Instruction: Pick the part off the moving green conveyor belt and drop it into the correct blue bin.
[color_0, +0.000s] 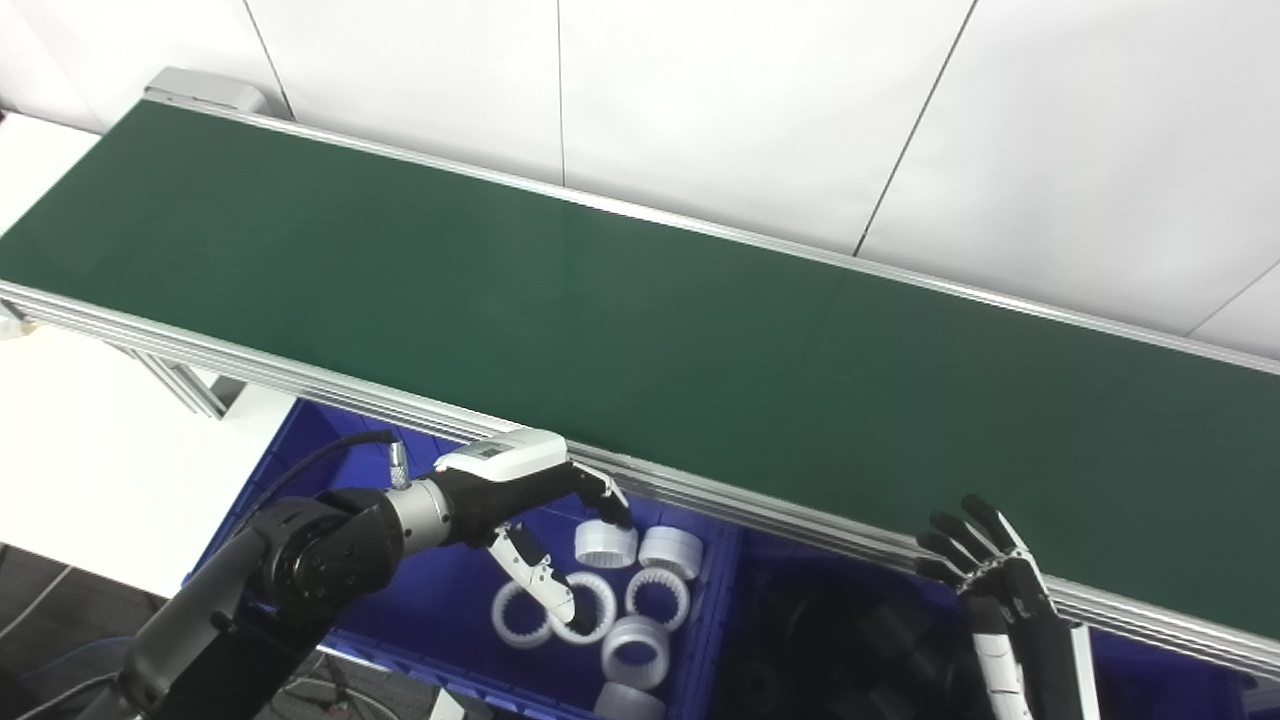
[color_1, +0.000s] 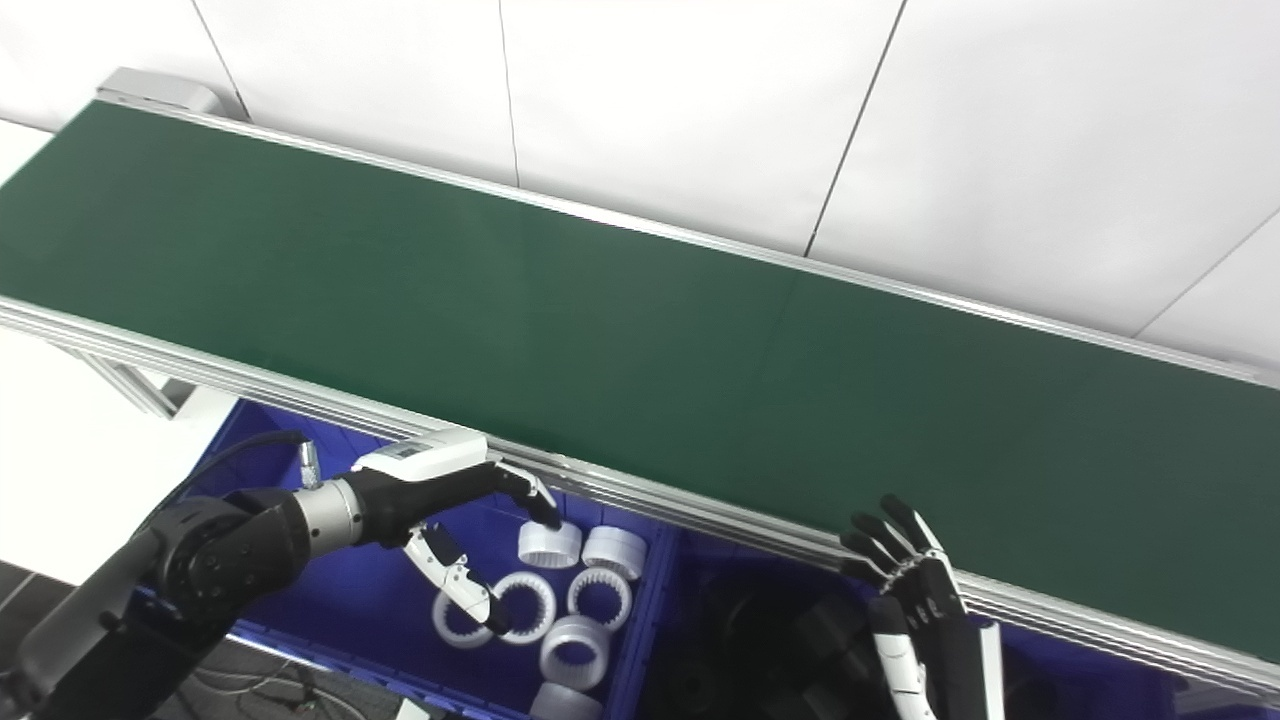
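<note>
The left robot hand (color_0: 530, 500) hangs over the left blue bin (color_0: 310, 440), just below the near rail of the green conveyor belt (color_0: 640, 330). It holds nothing: the fingers (color_0: 600, 490) reach forward and curl down toward the white ring parts (color_0: 620, 590), while the thumb (color_0: 540, 580) drops well apart from them, so the hand stands wide. The tips sit close above the rings, and whether any tip touches one cannot be told from these views. The left arm comes in low from the bottom left, its forearm nearly level, the wrist turned so the white back plate of the hand faces up.

The right robot hand (color_1: 905, 570) stands upright at the near edge of the belt, over the right blue bin (color_0: 1150, 660). Its dark fingers are spread and point up and away, closed on nothing, with the tips level with the belt's aluminium rail (color_0: 800, 520). The forearm rises almost straight from the bottom edge.

No part lies on the belt in the stretch that shows. The white toothed rings lie in a loose cluster in the left bin, some flat and some on edge. Dark parts (color_0: 840, 640) fill the right bin, hard to make out in the shadow. A white worktop (color_0: 90, 470) lies to the left of the bins.
</note>
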